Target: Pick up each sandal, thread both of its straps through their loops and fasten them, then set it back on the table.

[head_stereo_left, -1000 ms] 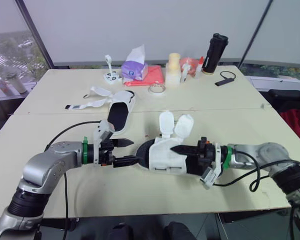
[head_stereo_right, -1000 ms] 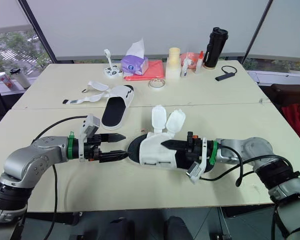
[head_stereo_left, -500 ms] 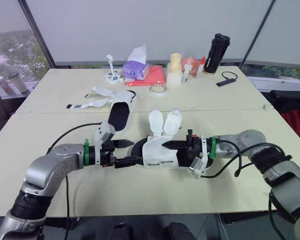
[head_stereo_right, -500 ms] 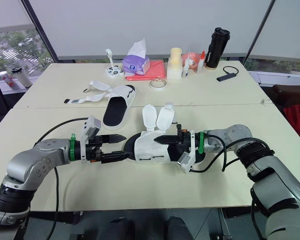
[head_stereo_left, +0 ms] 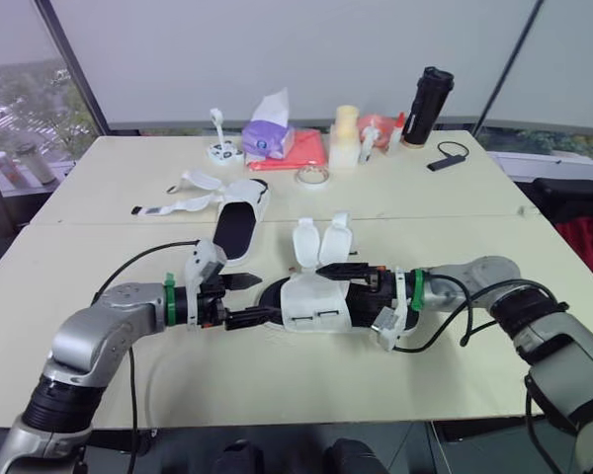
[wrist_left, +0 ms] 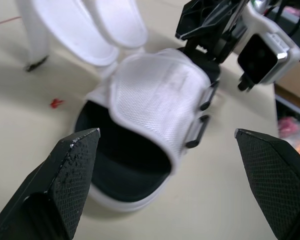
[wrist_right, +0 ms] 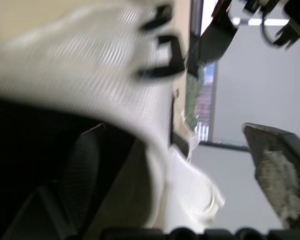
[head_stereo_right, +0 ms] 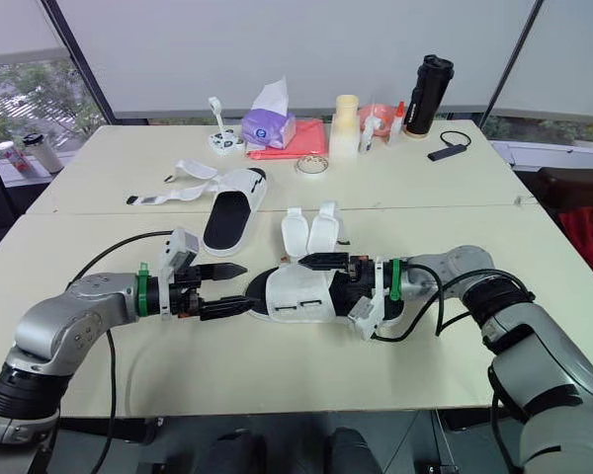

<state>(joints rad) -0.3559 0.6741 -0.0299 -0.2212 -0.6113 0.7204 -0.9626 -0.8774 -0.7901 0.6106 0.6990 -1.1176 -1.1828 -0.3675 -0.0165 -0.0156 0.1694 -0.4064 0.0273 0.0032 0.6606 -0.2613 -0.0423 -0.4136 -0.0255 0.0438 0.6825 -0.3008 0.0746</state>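
The near sandal (head_stereo_left: 311, 304), white upper on a black sole, lies on the table (head_stereo_left: 277, 385) with its two strap flaps (head_stereo_left: 319, 243) standing up unfastened. My right gripper (head_stereo_left: 342, 282) is at its heel end and open: one finger sits above the upper, the other low inside the opening. My left gripper (head_stereo_left: 248, 300) is open at the toe end, just short of touching. In the left wrist view the sandal (wrist_left: 150, 100) lies between my fingertips (wrist_left: 72, 165), with the right gripper (wrist_left: 215, 22) behind it. A second sandal (head_stereo_left: 235, 223) lies farther back, its straps (head_stereo_left: 183, 200) loose.
Along the table's far side stand a purple tissue pack (head_stereo_left: 267, 136), a red pouch (head_stereo_left: 295, 150), a tape roll (head_stereo_left: 309, 176), a pale cup (head_stereo_left: 344, 130), a black bottle (head_stereo_left: 425, 105), a small white device (head_stereo_left: 220, 150) and a black cable (head_stereo_left: 445, 158).
My right gripper has gone from shut to open at the sandal's heel end. The sandal and right arm have shifted left toward the left gripper, which kept its place.
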